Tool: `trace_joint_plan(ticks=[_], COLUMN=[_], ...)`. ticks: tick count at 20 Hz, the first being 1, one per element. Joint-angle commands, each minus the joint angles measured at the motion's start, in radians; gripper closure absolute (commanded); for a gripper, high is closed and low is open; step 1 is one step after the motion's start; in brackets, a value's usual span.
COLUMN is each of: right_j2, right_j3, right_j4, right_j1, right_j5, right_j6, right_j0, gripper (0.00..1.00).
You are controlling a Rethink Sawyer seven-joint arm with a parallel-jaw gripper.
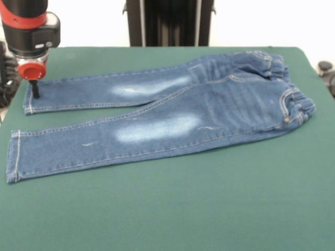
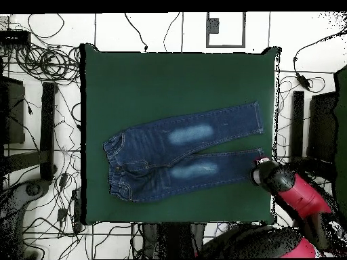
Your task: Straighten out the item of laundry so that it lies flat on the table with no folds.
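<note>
At far leg's hem: gripper [image 1: 35,90] | jeans [image 1: 172,112] spread flat | finger state unclear

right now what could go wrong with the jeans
The gripper sits at the far leg's cuff; dragging it inward could bunch that leg of the jeans. The waistband is still gathered and may stay rumpled. That cuff lies near the table edge, so pulling outward might slide it off.

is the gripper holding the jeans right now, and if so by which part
It cannot be told. The gripper is down at the hem end of one leg of the jeans, touching or just above the denim, but whether it is clamped on the fabric does not show.
</note>
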Motion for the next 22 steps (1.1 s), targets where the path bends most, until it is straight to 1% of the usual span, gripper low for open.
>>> trace_joint_plan(ticks=[1,3,4,5,8,10,13,18,22], right_j2=[0.190,0.156,0.156,0.156,0.138,0.123,0.100,0.089,0.070], right_j3=[-0.016,-0.039,-0.047,-0.054,-0.060,-0.051,-0.036,-0.034,-0.064], right_j4=[-0.002,-0.019,-0.031,-0.046,-0.053,-0.025,-0.015,-0.019,-0.037], right_j1=[0.147,0.155,0.156,0.158,0.159,0.151,0.141,0.134,0.147], right_j5=[-0.054,-0.038,-0.022,-0.009,-0.021,-0.016,-0.041,-0.047,-0.048], right_j6=[0.056,0.044,0.024,0.016,0.025,0.070,0.102,0.098,0.076], right_j0=[0.036,0.064,0.064,0.064,0.081,0.090,0.108,0.115,0.112], gripper=[0.00,0.00,0.00,1.00,1.00,1.00,1.00,1.00,1.00])
